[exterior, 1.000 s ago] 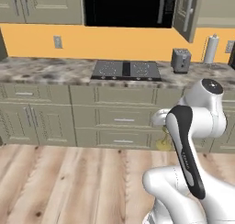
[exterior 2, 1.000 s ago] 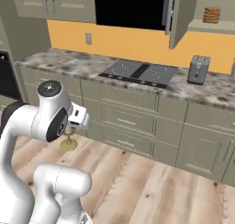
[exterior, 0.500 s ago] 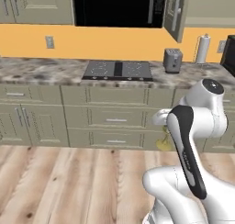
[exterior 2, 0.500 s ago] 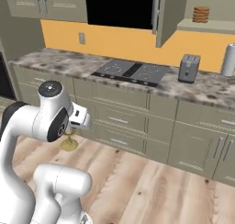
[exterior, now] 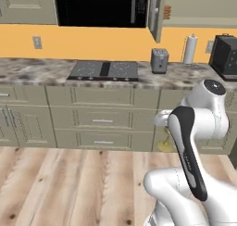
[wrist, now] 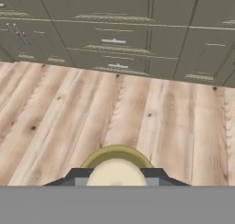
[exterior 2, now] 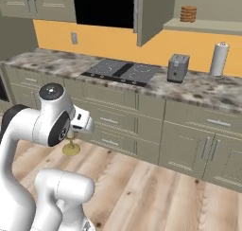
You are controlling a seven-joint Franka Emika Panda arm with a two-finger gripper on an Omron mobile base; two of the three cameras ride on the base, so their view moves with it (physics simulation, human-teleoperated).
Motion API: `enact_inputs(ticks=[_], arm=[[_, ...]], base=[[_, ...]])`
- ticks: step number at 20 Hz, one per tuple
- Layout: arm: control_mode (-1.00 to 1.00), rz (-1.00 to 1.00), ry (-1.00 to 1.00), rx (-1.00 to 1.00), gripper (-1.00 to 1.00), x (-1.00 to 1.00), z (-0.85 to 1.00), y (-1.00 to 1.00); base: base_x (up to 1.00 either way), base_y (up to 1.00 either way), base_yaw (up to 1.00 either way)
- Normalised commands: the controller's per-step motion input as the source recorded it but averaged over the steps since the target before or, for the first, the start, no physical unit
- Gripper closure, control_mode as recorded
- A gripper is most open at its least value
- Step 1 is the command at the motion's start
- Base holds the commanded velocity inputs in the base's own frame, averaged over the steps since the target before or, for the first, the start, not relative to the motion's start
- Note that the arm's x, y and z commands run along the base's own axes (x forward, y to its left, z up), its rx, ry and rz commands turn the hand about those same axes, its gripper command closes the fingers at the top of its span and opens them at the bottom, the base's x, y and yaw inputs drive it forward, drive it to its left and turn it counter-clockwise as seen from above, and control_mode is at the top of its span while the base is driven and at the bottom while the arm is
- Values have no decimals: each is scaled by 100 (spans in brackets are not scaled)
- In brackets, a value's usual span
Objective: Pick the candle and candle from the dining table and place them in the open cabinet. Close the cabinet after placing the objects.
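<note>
Brass-gold candle (wrist: 116, 170) | in claw (wrist: 116, 176), prob. clamped | over wood floor (wrist: 59, 108)

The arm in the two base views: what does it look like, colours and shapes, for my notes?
The arm is glossy white with rounded, bulbous links. A long black panel runs down one link, and a round cap with a dark grey disc tops the upper joint. Its white base is smooth and domed. The claw has two small dark finger tips on a white block-shaped hand. No cables are visible.

A short cream candle (wrist: 116, 173) on a brass-gold stemmed holder hung upright between the gripper's (wrist: 116, 181) closed fingers, its round base (exterior 2: 71, 149) below them over the wood floor.
</note>
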Motion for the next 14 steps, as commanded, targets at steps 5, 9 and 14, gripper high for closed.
enact_inputs(ticks=[5, 9, 14], arm=[[100, 0, 0, 0, 100, 0, 0, 0], [100, 0, 0, 0, 100, 0, 0, 0], [100, 0, 0, 0, 100, 0, 0, 0]], base=[[13, -53, 0], [25, -39, 0], [32, -42, 0]])
